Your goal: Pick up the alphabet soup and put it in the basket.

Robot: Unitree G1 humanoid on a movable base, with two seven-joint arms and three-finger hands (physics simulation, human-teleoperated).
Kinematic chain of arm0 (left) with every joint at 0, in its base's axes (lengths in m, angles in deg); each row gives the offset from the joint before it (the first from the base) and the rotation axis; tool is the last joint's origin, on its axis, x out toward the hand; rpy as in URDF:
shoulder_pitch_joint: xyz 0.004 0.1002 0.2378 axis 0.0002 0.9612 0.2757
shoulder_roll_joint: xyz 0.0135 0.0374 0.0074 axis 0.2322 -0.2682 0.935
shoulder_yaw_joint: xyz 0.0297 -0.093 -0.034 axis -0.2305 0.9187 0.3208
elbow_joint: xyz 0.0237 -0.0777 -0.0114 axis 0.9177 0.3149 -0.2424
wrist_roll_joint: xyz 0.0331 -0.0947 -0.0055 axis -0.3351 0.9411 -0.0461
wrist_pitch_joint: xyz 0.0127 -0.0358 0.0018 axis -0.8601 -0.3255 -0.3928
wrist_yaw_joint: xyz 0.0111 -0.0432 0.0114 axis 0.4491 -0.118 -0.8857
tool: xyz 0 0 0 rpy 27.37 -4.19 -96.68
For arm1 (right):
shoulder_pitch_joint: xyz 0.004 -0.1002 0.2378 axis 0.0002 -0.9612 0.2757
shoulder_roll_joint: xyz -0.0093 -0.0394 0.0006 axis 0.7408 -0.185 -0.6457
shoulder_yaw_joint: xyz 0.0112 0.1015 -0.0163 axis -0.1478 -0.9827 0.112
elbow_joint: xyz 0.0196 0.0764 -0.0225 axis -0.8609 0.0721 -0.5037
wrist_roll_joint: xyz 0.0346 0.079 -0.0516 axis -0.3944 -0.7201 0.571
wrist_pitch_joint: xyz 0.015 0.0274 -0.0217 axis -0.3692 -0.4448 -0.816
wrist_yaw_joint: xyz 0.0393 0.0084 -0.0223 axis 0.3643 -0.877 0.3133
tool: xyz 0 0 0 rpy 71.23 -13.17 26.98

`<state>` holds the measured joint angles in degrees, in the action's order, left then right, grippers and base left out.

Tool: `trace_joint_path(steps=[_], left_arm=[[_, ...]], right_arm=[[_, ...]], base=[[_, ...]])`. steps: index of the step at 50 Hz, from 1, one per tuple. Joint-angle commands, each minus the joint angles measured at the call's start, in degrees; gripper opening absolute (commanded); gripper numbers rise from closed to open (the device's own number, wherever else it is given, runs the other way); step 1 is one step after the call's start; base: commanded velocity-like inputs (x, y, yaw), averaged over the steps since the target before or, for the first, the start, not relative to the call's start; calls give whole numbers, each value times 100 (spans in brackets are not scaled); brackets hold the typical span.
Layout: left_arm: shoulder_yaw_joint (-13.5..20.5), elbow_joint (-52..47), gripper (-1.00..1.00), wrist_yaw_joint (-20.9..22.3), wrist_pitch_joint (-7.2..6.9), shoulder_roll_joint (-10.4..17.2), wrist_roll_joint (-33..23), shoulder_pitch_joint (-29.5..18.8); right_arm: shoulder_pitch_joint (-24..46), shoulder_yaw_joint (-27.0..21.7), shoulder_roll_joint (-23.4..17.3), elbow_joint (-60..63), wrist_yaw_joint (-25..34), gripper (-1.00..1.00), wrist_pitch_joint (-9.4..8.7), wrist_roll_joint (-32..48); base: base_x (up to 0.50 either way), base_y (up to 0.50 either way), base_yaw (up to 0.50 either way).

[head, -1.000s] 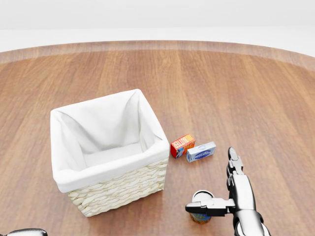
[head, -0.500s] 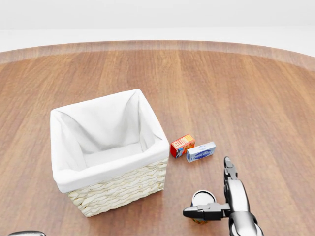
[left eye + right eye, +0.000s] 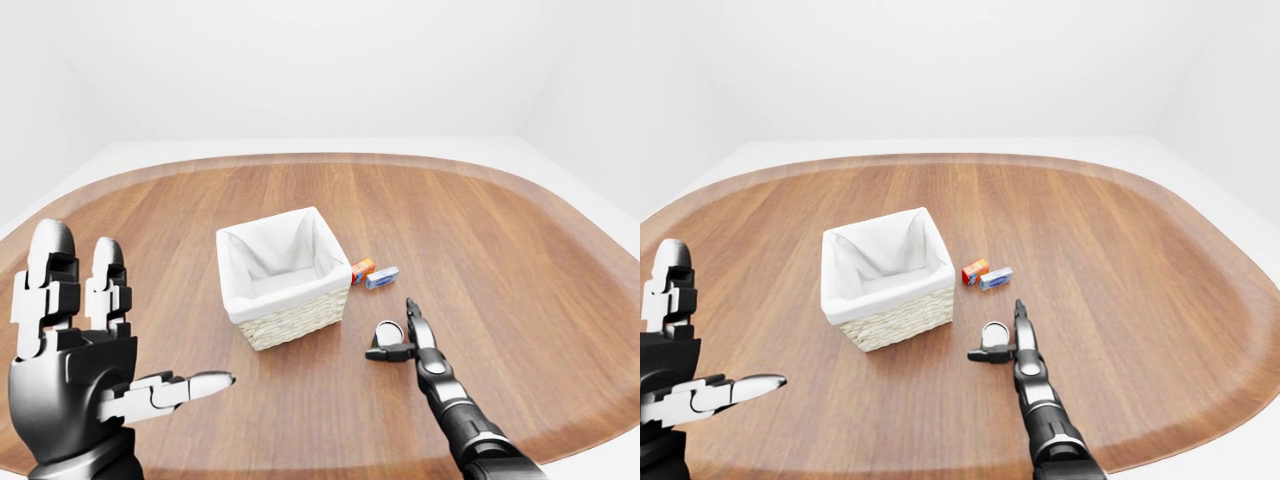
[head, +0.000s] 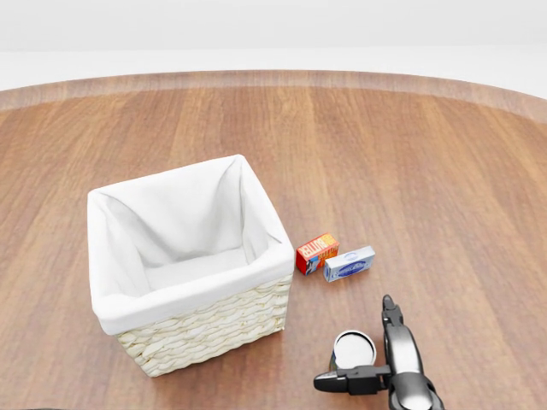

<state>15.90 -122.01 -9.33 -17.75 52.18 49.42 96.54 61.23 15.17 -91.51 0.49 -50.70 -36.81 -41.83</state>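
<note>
The alphabet soup can [image 4: 354, 348] stands upright on the wooden table, silver lid up, to the lower right of the basket [image 4: 109, 319], a wicker box with a white cloth liner. My right hand [image 3: 389, 328] is open. Its long fingers [image 4: 391, 318] reach up along the can's right side and its thumb [image 4: 342, 380] lies just below the can, not closed round it. My left hand [image 3: 130, 330] is open and empty, raised at the left-eye view's lower left, far from the can.
A small red box [image 4: 316, 253] and a blue-and-white box [image 4: 348, 264] lie side by side just right of the basket, above the can. The round wooden table [image 3: 520, 250] spreads wide around them, with a pale floor beyond its edge.
In the head view my right hand has drawn back toward the bottom edge. Its thumb has slid from across the can to just below it. The can has not moved.
</note>
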Motion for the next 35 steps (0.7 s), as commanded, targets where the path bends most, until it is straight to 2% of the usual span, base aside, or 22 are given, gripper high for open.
trace_joint_path(steps=[1,10,17,18,23,35], left_arm=[[47,-76,100,50,0,-36,47,28],[28,-75,100,72,0,-50,42,35],[5,-136,100,92,0,-72,51,71],[98,-243,100,152,0,-103,177,161],[140,-233,100,200,0,-139,162,124],[152,-271,100,226,0,-166,168,145]], right_arm=[[240,28,5,-642,-106,100,0,71],[292,36,11,-775,-134,100,0,101],[631,-11,-4,-1399,-236,100,0,140],[899,66,47,-1992,-593,100,0,412],[870,6,73,-2004,-799,100,0,671],[871,-60,97,-2010,-735,100,0,711]], base=[[0,0,0],[0,0,0],[0,0,0],[1,0,0],[0,0,0],[0,0,0]])
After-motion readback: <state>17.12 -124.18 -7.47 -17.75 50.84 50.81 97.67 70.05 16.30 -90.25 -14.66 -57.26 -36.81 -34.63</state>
